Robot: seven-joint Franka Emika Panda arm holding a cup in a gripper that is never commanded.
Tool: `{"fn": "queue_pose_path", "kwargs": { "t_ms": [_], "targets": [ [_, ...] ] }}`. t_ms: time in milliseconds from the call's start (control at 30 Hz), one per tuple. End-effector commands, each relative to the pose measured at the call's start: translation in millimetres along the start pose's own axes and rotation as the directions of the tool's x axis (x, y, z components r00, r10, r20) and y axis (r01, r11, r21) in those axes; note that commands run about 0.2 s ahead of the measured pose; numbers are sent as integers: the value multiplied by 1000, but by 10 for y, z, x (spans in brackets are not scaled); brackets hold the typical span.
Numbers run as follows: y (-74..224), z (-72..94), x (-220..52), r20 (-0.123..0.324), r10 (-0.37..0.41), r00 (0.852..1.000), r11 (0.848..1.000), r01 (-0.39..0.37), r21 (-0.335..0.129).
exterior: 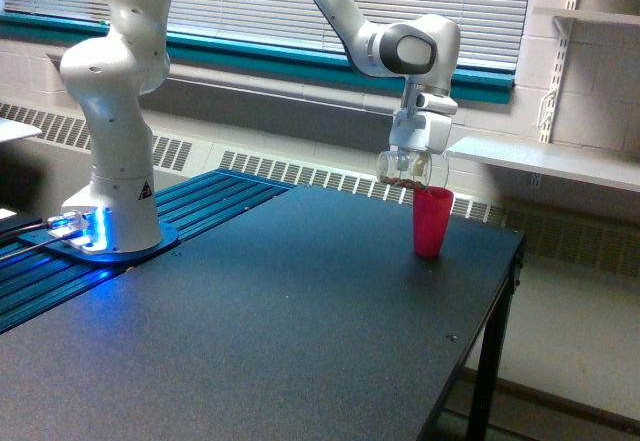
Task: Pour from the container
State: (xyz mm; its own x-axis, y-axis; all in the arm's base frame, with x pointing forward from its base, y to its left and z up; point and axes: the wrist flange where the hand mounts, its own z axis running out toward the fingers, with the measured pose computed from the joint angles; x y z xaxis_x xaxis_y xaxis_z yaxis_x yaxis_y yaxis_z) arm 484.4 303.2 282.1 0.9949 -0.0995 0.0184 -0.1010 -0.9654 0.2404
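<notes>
My arm rises from its base at the frame's left, arches across the top, and drops its wrist right of centre; the gripper [411,166] points sideways, fingers clamped.

The arm [330,6] runs off the top edge, so its upper links are out of view. The gripper's [417,153] fingers blur into the clear container [405,169]; how the jaws stand cannot be told. The brown bits inside are too small to identify. The table [300,341] is cut off at the bottom edge.
</notes>
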Motion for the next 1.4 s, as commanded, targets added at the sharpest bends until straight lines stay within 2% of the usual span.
{"fn": "queue_pose_path", "kwargs": {
  "t_ms": [33, 533, 733, 1167, 1400],
  "targets": [
    [-4, -92, 12, 2, -18, 1000, 1000, 18, 5],
    [7, -100, -31, 32, -56, 998, 998, 57, -25],
    [32, -55, -83, 54, -74, 996, 996, 77, -48],
    [104, -167, 21, 35, -61, 997, 997, 63, -55],
    [108, -169, 31, 38, -65, 997, 996, 67, -59]
  ]
}}
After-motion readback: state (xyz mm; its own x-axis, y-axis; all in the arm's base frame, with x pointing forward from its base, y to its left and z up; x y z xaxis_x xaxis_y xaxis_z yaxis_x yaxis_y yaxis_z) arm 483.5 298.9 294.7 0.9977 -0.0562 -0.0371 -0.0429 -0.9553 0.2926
